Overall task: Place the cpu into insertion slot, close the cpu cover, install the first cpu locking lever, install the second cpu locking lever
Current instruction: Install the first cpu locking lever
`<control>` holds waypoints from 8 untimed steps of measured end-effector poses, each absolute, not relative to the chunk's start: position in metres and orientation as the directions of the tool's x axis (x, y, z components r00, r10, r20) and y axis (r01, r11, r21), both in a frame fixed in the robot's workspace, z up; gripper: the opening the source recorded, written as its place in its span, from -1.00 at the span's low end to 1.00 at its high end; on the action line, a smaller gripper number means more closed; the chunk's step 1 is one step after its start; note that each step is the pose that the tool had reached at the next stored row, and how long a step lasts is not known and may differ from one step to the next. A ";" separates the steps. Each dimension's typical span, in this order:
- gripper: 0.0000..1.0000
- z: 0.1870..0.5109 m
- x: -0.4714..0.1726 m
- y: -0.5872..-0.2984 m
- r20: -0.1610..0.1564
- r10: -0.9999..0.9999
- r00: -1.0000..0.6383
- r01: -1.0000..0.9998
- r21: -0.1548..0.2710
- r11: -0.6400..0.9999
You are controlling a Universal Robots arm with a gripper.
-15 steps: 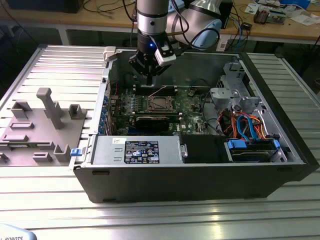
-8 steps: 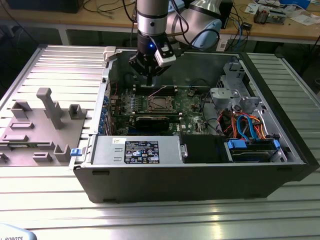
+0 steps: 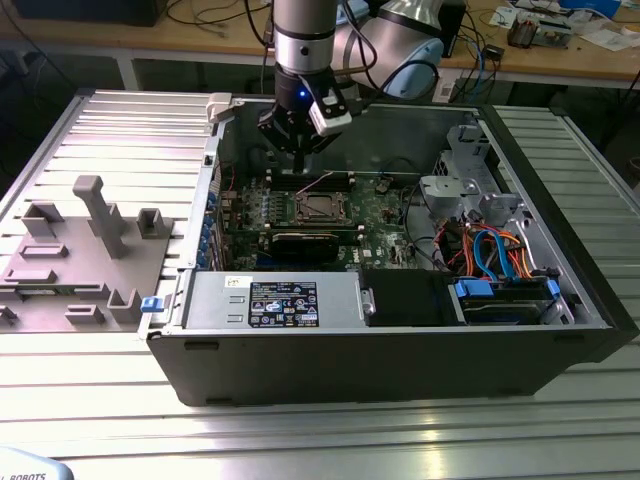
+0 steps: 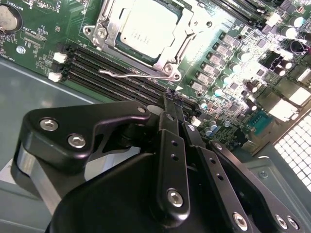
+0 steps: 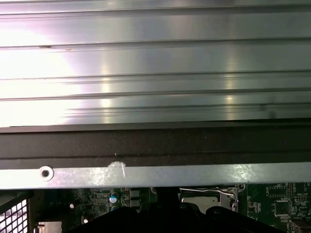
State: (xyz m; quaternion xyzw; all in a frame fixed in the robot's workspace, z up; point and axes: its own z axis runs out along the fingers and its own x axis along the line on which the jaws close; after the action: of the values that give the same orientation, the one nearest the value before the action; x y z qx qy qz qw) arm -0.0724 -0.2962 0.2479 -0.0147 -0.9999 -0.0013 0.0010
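Open PC case (image 3: 400,350) lying on a ribbed metal table (image 3: 560,430), motherboard (image 3: 385,195) facing up. Gripper (image 3: 299,150) hanging inside the case above the board's far edge, just behind the socket (image 3: 322,207) in the exterior view. In the second wrist view, gripper (image 4: 171,97) fingers (image 4: 169,127) pressed together to a narrow tip with no gap visible, nothing held between them, tip poised over the dark memory slots (image 4: 104,65) just beside the socket. Cpu (image 4: 147,30) already seated in the socket, pale silvery face up. Cover (image 4: 192,26) lying flat around the cpu, framing it, silvery rim on all visible sides. One thin wire lever (image 4: 129,74) standing raised from the socket's corner, its bent end sticking out free over the memory slots; not hooked under its catch. Second lever not clearly made out. In the first wrist view, case wall (image 5: 155,145) with a silvery flange (image 5: 194,175) across the frame, table ribs beyond, a strip of green board and a lever wire (image 5: 206,191) below. On the exterior view's left, grey fixture blocks (image 3: 90,250) on the table, right beside the case. Power supply (image 3: 275,300) along the case's near side, drive bay with blue and orange cables (image 3: 500,255) at the exterior view's right.
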 end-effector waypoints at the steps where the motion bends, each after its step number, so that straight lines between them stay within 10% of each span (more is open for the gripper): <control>1: -0.79 0.248 -0.072 -0.296 0.002 0.029 -1.000 0.029 0.003 1.000; 8: -0.79 0.245 -0.072 -0.296 0.002 0.029 -1.000 0.029 0.009 1.000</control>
State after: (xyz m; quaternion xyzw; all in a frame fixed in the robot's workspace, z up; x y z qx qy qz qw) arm -0.0724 -0.2962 0.2446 -0.0147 -0.9999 -0.0047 0.0009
